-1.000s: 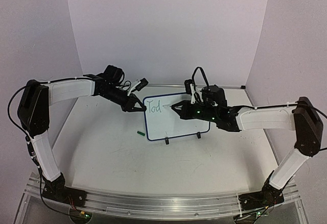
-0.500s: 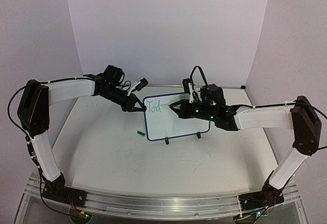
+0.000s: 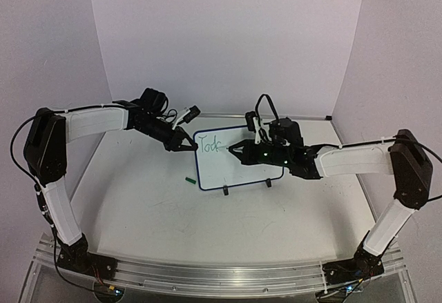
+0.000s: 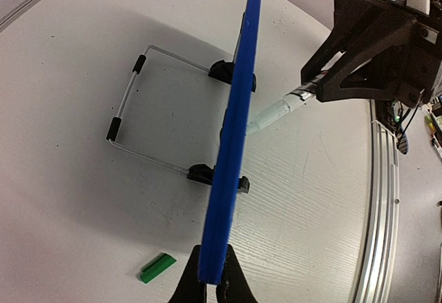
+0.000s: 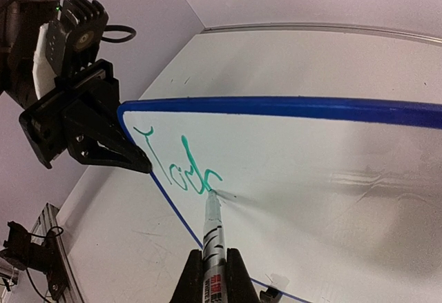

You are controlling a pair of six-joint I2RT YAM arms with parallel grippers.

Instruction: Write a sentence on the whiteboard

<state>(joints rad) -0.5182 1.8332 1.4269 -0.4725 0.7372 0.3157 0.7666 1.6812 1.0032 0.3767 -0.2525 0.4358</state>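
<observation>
The whiteboard (image 3: 242, 170) stands mid-table (image 3: 138, 206), long side left to right, face toward the arms, with the left fingers (image 4: 185, 290) pinching its left edge. The right fingers (image 5: 188, 286) pinch a marker (image 5: 213, 237), tip touching the green writing (image 5: 181, 172).

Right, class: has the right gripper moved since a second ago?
Yes. The right gripper has shifted slightly left across the whiteboard, toward its left border, jaws shut on the marker.

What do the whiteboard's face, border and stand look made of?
The whiteboard has a glossy white face, likely melamine or coated steel, given the sheen. Its border looks like smooth blue plastic. The stand seems thin bare metal wire with black rubbery sleeves.
</observation>
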